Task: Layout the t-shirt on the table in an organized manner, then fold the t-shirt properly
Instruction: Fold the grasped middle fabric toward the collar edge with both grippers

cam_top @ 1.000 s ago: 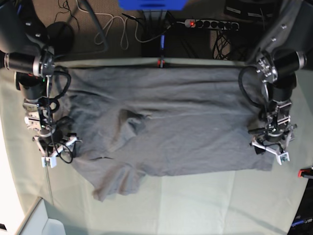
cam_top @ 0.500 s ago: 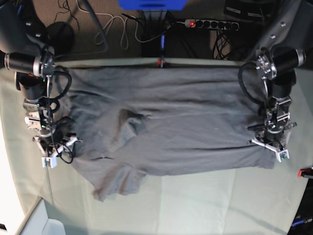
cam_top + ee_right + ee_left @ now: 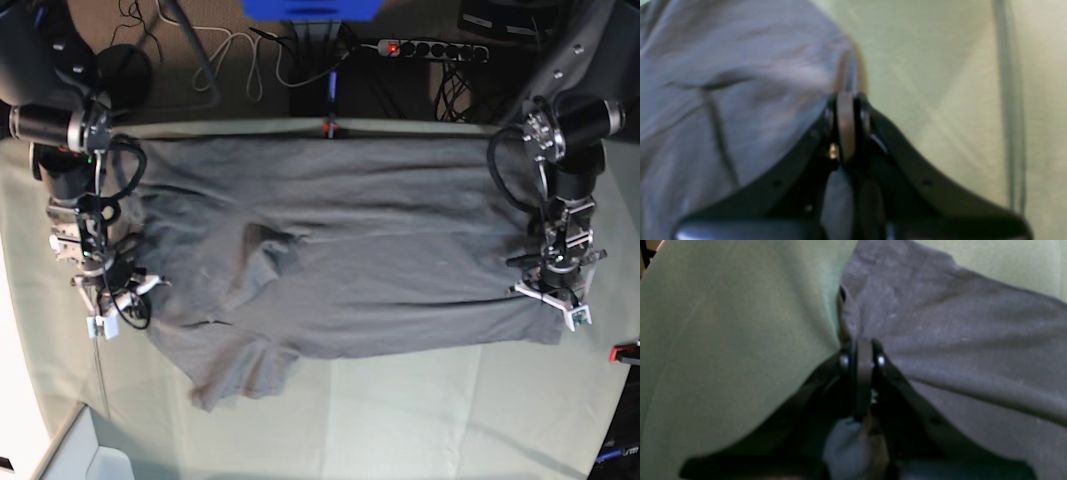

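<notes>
The t-shirt (image 3: 350, 250) lies spread across the far half of the table (image 3: 420, 420), its long side running left to right in the base view and its far edge close to the table's back edge, where a small red clamp (image 3: 327, 128) sits. It is plain dark grey, mostly flat, with soft creases along its length. Near its middle a small fold stands up in a dark pucker, and at the near left corner a sleeve (image 3: 240, 372) sticks out toward the camera, rumpled and slightly turned over.

The left gripper (image 3: 550, 297) is at the shirt's end on the right of the base view; its wrist camera shows the jaws pressed together with the grey fabric edge pinched between them (the pale green cloth lies just beside). The right gripper (image 3: 112, 300) is at the opposite end, jaws likewise closed on the shirt's edge, as its blurred wrist view shows. Both ends of the shirt are thus held, with the cloth between them lying on the table.
</notes>
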Motion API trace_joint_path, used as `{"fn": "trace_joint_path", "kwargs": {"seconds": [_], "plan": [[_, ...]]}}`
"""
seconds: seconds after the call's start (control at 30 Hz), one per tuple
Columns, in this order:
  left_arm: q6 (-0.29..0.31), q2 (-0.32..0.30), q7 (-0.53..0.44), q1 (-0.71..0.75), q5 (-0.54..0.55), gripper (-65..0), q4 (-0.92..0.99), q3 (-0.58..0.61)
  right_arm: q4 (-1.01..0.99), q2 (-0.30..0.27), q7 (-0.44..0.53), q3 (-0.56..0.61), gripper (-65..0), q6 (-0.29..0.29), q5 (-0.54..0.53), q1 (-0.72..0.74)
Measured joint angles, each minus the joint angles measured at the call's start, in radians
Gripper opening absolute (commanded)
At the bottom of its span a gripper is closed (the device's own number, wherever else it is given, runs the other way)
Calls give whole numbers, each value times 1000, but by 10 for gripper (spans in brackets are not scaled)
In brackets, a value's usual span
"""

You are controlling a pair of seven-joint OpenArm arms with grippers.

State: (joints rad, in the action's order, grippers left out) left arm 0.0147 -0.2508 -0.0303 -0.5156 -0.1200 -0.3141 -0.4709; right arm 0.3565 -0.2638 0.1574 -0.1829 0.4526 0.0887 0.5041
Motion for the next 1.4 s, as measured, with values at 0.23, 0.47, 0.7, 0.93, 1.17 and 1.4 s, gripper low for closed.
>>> {"fn": "trace_joint_path", "kwargs": {"seconds": [0.23,0.47,0.7,0.93,1.17,1.4], "plan": [[0,1,4,0,1,-650,-2,0,347,6,-17,-5,-645,7,0,-182],[0,2,3,0,0,-650,-3,0,507,48,-111,-63,-646,21,0,-220],[0,1,3,0,0,-650,-3,0,587,77,-174,-138,-647,91,4,-274],[-2,2,5,0,1,-650,-3,-1,762,102,-188,-137,-647,120,1,-374],[4,5,28,27,-1,-650,-56,-3,858,129,-194,-136,-647,123,3,-464],[0,51,194,187,3,-650,-384,-3,890,135,-195,-171,-648,124,3,-528]]}}
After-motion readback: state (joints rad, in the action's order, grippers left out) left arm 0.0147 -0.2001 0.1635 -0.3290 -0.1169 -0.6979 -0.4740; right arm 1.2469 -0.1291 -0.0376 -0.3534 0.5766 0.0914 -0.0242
